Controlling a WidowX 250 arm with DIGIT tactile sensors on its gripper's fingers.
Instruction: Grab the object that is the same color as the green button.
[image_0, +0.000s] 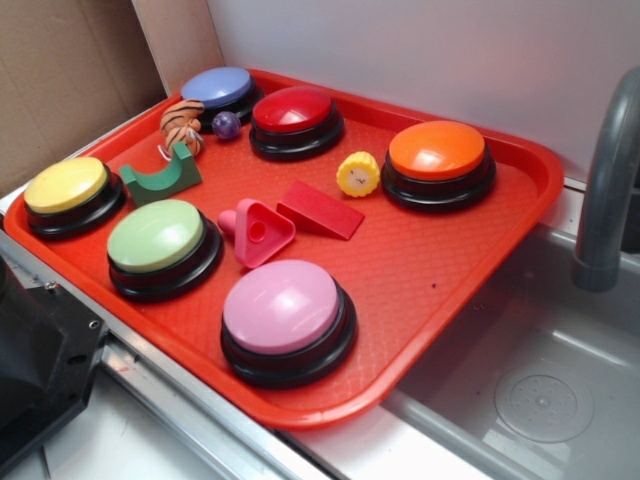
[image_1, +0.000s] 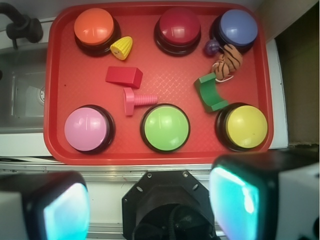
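- Dark green arch block (image_1: 211, 91) lies on the red tray (image_1: 165, 155), between green button (image_1: 165, 128) and yellow button (image_1: 246, 126).
- Striped orange toy (image_1: 228, 60) touches its far end.
- Gripper (image_1: 150, 210) hangs off-tray, fingers spread, holding nothing.

A red tray (image_0: 500, 215) held six big buttons. The green button (image_0: 160, 240) sat near the left edge. The small green block (image_0: 160, 180) lay just behind it, beside the yellow button (image_0: 68, 190). A red wedge (image_0: 320, 210) lay in the middle.
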